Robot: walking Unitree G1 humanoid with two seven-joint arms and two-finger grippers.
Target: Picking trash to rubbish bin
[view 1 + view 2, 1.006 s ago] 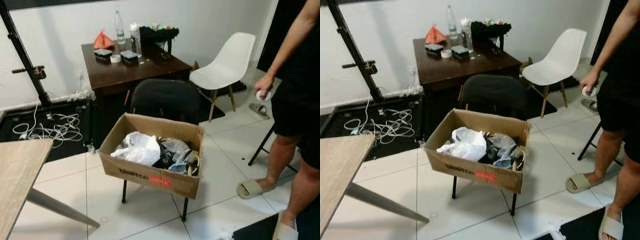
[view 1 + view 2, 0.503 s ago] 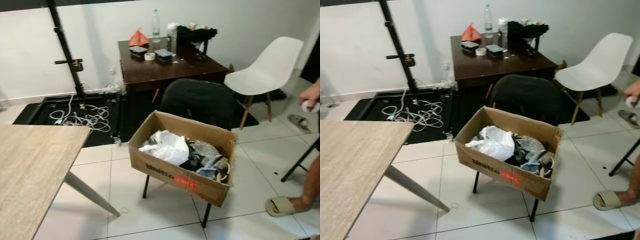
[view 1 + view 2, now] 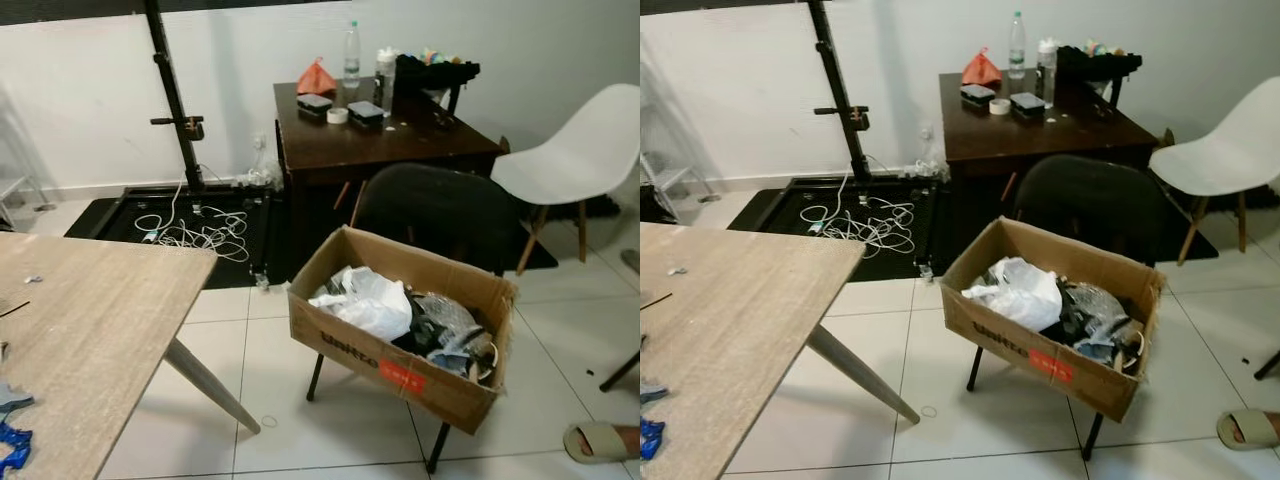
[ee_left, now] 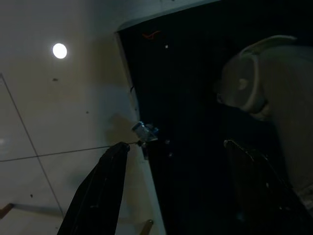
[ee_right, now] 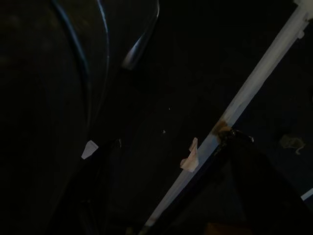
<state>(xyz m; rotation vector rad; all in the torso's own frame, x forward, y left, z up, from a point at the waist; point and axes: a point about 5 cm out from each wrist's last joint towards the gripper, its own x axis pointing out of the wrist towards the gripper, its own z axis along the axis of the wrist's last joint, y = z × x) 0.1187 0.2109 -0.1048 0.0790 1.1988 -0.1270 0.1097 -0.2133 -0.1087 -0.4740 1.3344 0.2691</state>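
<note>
A cardboard box (image 3: pixel 400 375) holding a white bag (image 3: pixel 372 303) and other trash sits on a black chair (image 3: pixel 440 215). Open tiled floor (image 3: pixel 270 375) separates it from the wooden table's (image 3: pixel 95 330) edge. The left gripper (image 4: pixel 173 188) hangs with fingers apart; the right gripper (image 5: pixel 164 196) likewise, over dark flooring.
</note>
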